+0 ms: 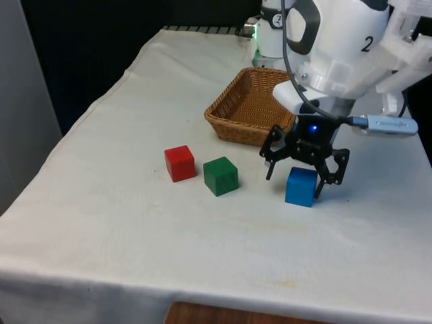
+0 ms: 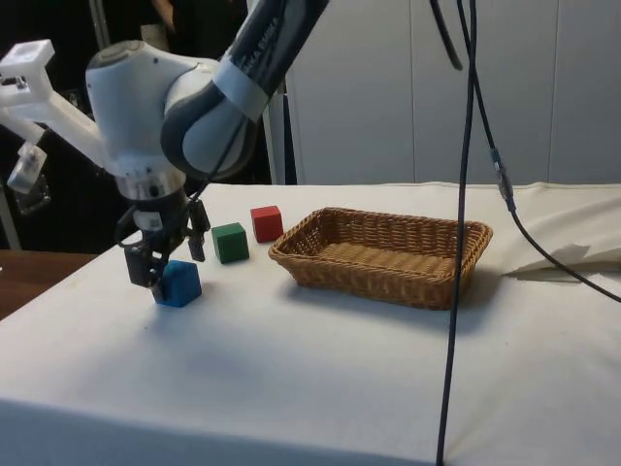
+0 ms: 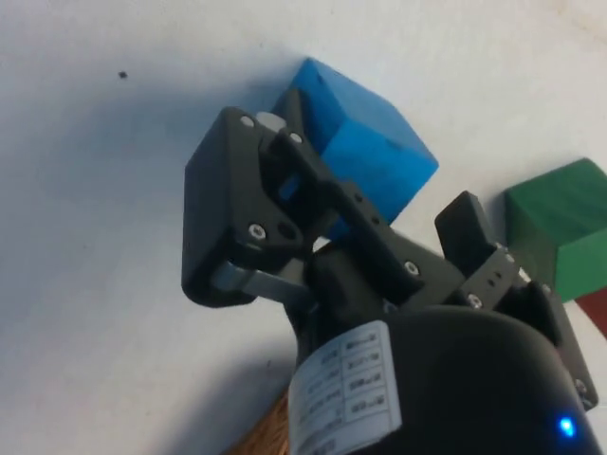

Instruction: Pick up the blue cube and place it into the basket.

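Black and two-fingered, the gripper [image 1: 295, 184] is down at the blue cube [image 1: 301, 187], its fingers spread wide to either side of the block rather than pressed against it; in the front view one finger hangs off the cube's left edge with a gap between, while the other sits at its right edge (whether that one touches I cannot tell). The cube rests on the white cloth [image 1: 135, 229], outside the wicker basket [image 1: 251, 108], which stands just beyond it toward the far end of the table. In the side view the gripper [image 2: 173, 259] comes down onto the blue cube [image 2: 181, 283] from above, and the basket [image 2: 383, 254] lies well to one side. A green cube [image 1: 221, 175] and a red cube [image 1: 179, 163] sit on the cloth to the front view's left of the blue one, close together but apart. The wrist view shows the blue cube [image 3: 365, 142] between the parted fingers [image 3: 242, 218].
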Controlling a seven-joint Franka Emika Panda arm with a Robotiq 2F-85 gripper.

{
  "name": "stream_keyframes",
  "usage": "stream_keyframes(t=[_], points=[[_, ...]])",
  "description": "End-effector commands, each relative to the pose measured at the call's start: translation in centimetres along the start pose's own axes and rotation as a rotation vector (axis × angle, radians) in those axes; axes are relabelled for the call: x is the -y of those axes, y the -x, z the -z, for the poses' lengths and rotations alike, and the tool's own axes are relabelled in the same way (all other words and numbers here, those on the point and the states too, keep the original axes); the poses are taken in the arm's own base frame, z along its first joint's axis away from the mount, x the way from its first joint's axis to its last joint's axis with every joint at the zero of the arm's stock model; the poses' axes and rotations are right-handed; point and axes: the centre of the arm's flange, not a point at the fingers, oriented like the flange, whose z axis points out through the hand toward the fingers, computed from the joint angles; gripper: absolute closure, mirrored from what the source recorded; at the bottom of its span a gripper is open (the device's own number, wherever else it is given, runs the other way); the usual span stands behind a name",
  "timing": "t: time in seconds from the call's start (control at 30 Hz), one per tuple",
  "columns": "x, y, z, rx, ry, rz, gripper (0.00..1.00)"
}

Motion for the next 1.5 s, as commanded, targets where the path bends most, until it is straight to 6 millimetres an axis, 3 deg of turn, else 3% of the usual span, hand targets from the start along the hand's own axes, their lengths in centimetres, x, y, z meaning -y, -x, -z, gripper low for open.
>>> stream_keyframes(t=[0.0,0.47,0.53,0.57,0.6,0.63,0.77,1.03,1.17,1.23,1.27,1.47], points=[[0.0,0.0,-0.2,-0.002,0.004,-0.002,0.00],[0.2,-0.1,-0.4,-0.019,0.019,-0.008,0.03],[0.2,-0.1,-0.4,-0.019,0.019,-0.008,0.21],[0.2,-0.2,-0.3,-0.019,0.019,-0.007,0.44],[0.2,-0.1,-0.3,-0.019,0.020,-0.007,0.56],[0.2,-0.2,-0.3,-0.019,0.019,-0.007,0.56],[0.1,-0.2,-0.3,-0.019,0.020,-0.008,1.00],[0.2,-0.1,-0.3,-0.018,0.020,-0.008,1.00],[-0.2,-0.2,1.4,-0.022,0.021,-0.016,1.00],[0.0,-0.4,0.4,-0.021,0.023,-0.011,1.00],[-0.5,-0.2,2.0,-0.020,0.023,-0.020,1.00],[-1.4,0.3,4.4,-0.021,0.030,-0.029,1.00]])
